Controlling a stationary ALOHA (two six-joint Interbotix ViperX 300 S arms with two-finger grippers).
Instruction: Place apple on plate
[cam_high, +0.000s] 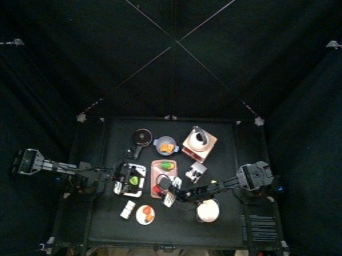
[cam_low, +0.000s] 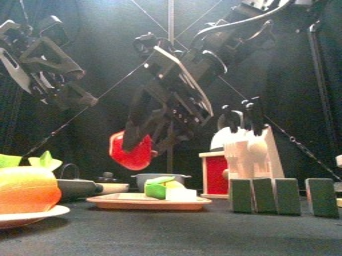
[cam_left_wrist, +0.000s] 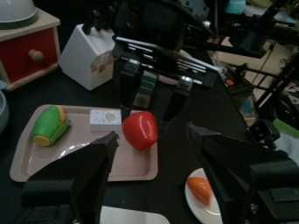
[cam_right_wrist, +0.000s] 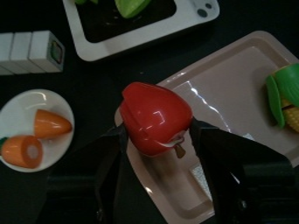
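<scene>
The top view looks down at a slant from high above, so the table (cam_high: 114, 170) is small in the middle. The front view sits low at the table's front edge and looks level across, very near the plate (cam_low: 147, 202). The left wrist view looks forward between its own jaws, over the plate (cam_left_wrist: 52, 153) to the apple (cam_left_wrist: 140, 129) beyond them. The right wrist view looks down, very close; the apple (cam_right_wrist: 155, 118) sits between its jaws, above the plate (cam_right_wrist: 233, 79).
</scene>
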